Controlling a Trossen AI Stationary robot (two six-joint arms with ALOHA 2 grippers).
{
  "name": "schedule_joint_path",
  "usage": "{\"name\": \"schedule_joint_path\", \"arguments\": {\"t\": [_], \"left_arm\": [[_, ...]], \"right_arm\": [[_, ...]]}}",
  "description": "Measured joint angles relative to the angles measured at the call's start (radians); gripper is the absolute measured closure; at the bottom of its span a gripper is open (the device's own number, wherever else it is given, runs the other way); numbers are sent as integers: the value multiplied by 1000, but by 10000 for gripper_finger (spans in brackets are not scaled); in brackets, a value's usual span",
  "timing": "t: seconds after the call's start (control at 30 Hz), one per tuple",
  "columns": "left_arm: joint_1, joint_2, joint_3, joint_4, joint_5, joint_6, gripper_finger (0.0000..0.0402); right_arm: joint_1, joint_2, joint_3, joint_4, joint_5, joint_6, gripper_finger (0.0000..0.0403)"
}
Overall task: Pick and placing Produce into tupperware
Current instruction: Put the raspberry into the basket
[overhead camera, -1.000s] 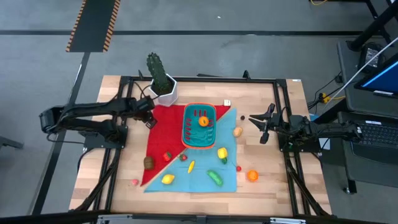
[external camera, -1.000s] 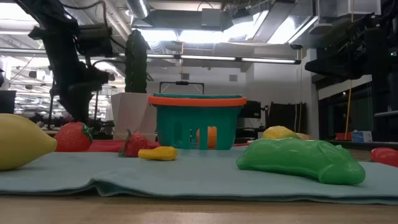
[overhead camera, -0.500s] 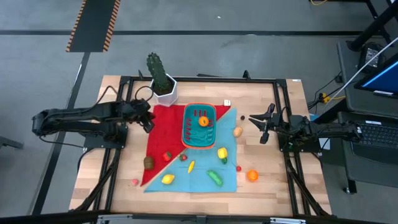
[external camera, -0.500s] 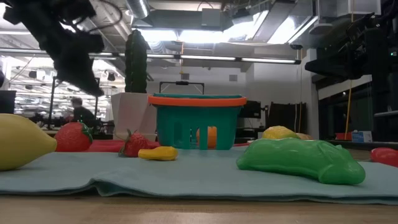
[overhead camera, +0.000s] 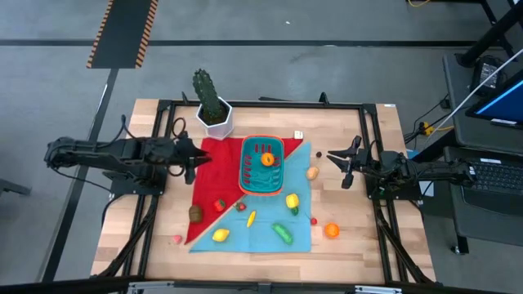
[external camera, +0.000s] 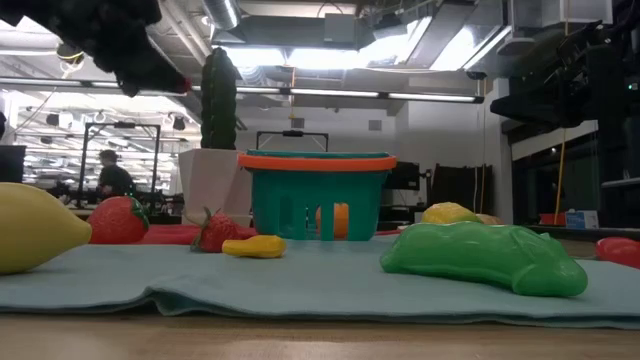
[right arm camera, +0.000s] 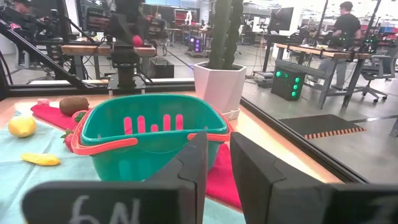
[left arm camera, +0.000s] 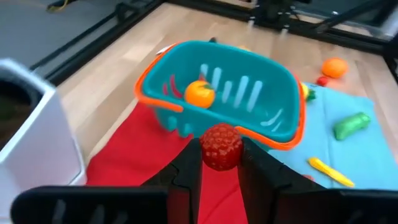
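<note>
Raspberry [left arm camera: 220, 146] pinched in left gripper [left arm camera: 219, 163] short of basket [left arm camera: 283, 134]; early release drops it on red cloth [left arm camera: 140, 171]; right gripper [right arm camera: 216, 163] nearly closed, empty.

A wooden table [overhead camera: 368, 139] carries red [overhead camera: 214, 175] and teal cloths [overhead camera: 270, 233], perhaps overlapping.

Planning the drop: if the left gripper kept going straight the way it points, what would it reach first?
Probably the tupperware: the left gripper, shut on a raspberry, points at its near orange rim. Depth is unclear.
</note>
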Motion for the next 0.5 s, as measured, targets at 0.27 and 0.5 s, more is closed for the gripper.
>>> {"name": "schedule_joint_path", "arguments": {"t": [0.27,0.5], "left_arm": [[-53,1,0,69,-21,66,332],[-78,27,0,71,-22,83,331]], "right_arm": [[0,0,0,0,0,-2,330],[0,0,0,0,0,-4,330]]}}
